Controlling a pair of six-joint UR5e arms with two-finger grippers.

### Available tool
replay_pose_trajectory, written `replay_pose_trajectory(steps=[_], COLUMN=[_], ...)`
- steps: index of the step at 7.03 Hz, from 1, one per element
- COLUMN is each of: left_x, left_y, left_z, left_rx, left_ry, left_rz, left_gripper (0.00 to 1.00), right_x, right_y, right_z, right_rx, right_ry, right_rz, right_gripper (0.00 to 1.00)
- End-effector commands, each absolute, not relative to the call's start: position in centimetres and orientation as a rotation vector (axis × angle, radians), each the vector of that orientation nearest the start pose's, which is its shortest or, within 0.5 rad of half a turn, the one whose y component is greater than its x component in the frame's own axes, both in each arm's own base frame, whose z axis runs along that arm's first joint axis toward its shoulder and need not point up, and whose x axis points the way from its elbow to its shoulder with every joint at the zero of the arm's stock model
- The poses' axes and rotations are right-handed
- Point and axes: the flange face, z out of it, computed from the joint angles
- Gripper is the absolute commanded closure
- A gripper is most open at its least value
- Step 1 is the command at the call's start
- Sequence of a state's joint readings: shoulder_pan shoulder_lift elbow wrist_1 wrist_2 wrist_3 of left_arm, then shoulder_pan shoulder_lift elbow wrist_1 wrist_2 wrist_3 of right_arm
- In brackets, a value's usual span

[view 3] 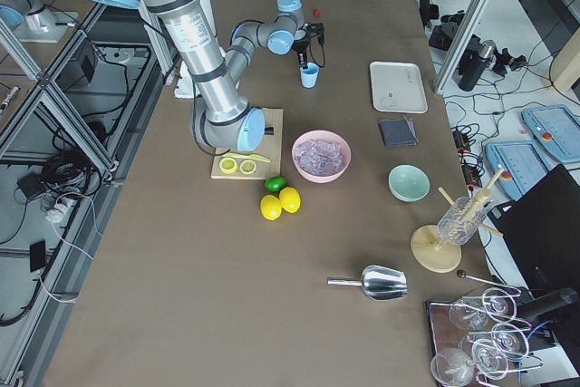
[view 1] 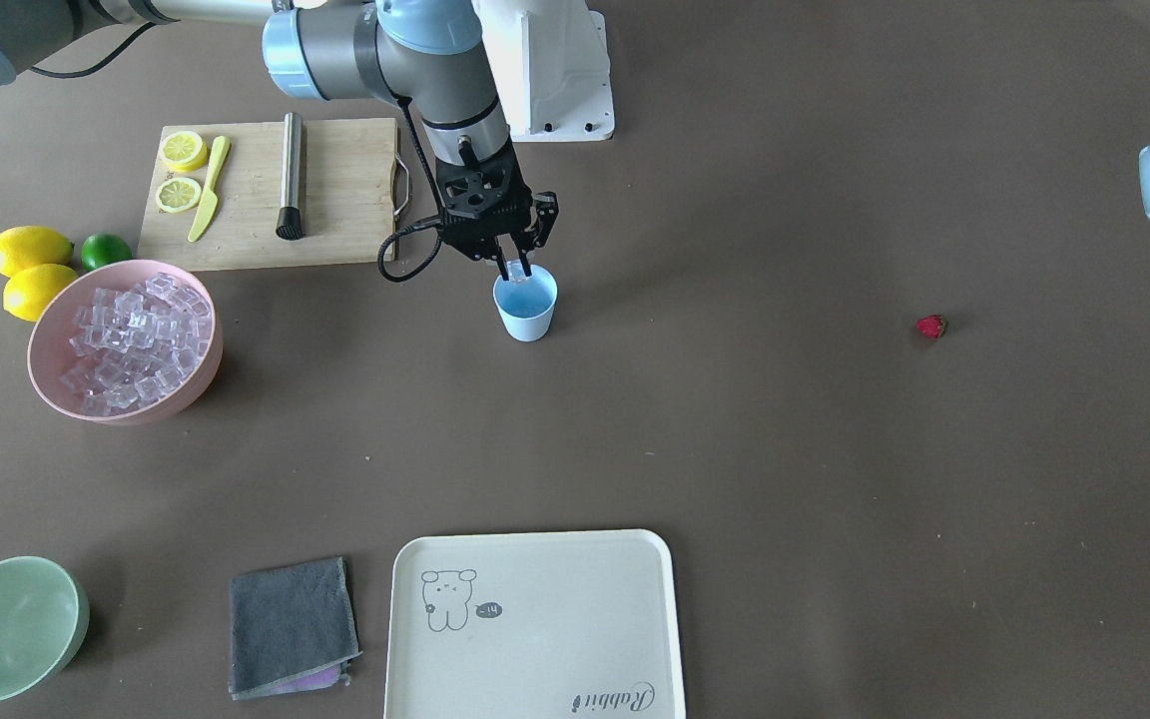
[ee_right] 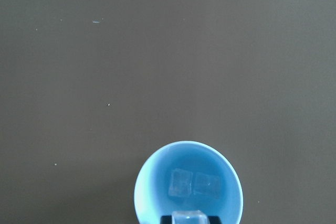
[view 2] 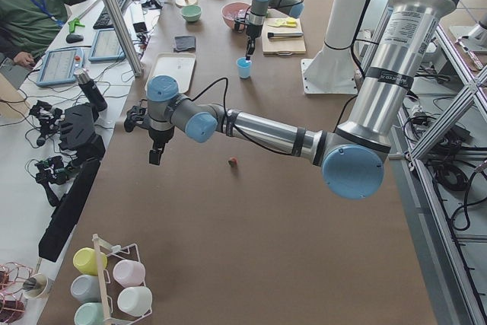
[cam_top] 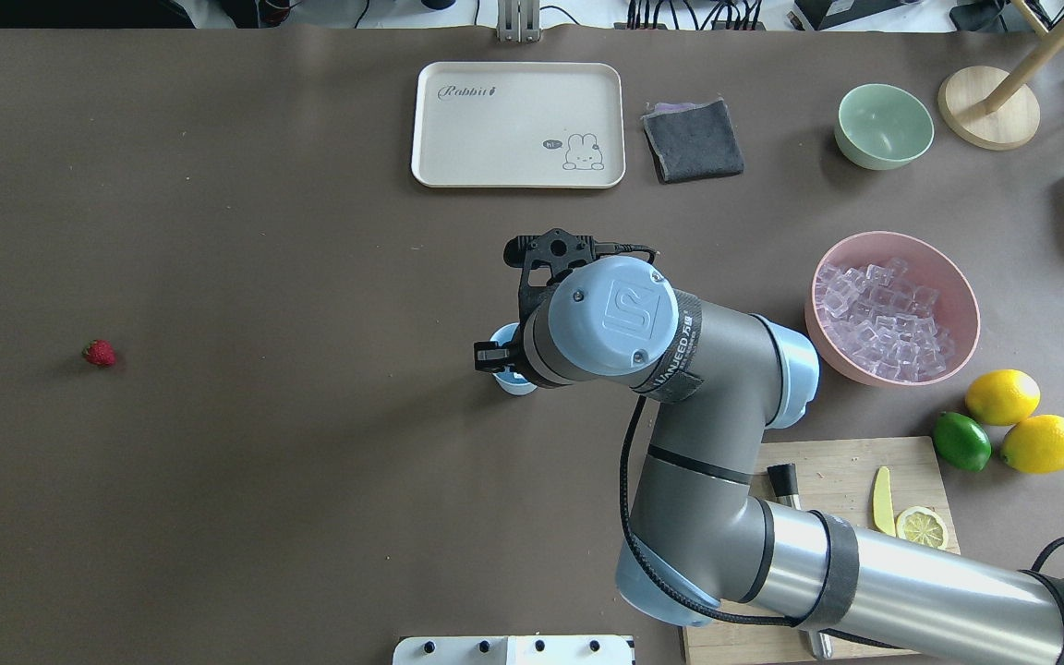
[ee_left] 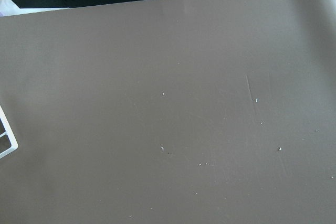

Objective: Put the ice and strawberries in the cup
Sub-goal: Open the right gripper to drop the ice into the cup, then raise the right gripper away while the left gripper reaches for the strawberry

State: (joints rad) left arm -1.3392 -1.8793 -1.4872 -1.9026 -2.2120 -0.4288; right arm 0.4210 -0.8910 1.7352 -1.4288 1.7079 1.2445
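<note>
Right fingers [view 1: 527,268]: opening around one ice cube [ee_right: 189,216], pads on two opposite faces, pointing straight down. The cube hangs directly above the mouth of the light-blue cup [view 1: 525,325], which stands upright on the bench [view 1: 735,449]. The wrist view places the cube inside the rim line but off-centre, toward the rim nearest my base. Two cubes [ee_right: 181,182] already lie on the cup floor.

Judgement: the release calls for no sideways travel. Opening here should drop the cube inside, though the margin on the near rim is slim.

The strawberry [view 1: 931,327] lies alone on the bench, well apart from the cup, on my left side. My left arm is clearly the nearer one. The berry's long axis is too small to read.

Left fingers [view 2: 155,154]: above bare bench; they are wide open
</note>
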Motion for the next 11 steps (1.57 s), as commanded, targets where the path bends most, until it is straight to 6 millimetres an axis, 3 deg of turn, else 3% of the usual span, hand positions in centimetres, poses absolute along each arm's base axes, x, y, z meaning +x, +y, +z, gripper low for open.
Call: replay_pose_trajectory(steps=[1, 3, 5, 6, 7, 8, 11], left_x=[7.5, 7.5, 7.0, 6.6, 6.7, 8.6, 16.2], left_y=[-63.8, -63.7, -61.6, -58.9, -55.3, -52.6, -46.8], left_z=[49.6, 49.2, 48.4, 48.3, 48.5, 48.0, 48.9], left_rx=[0.304, 0.309, 0.317, 0.313, 0.294, 0.273, 0.252], left_ry=[0.763, 0.769, 0.784, 0.795, 0.816, 0.854, 0.933], left_rz=[-0.007, -0.010, -0.038, -0.065, -0.077, -0.107, -0.190], left_gripper=[0.03, 0.03, 0.02, 0.02, 0.03, 0.03, 0.02], right_x=[-55.7, -54.4, -49.3, -45.5, -42.2, -39.0, -32.0], right_y=[-38.0, -38.8, -40.8, -42.8, -44.2, -46.3, -49.7], right_z=[16.9, 16.0, 14.5, 14.5, 16.6, 18.4, 24.8], right_rx=[0.238, 0.247, 0.196, 0.162, 0.115, 0.112, 0.105], right_ry=[-0.970, -0.987, -1.002, -1.008, -1.005, -0.998, -0.961], right_rz=[0.034, 0.046, 0.066, 0.088, 0.099, 0.096, 0.035], right_gripper=[0.00, 0.00, 0.00, 0.00, 0.00, 0.00, 0.00])
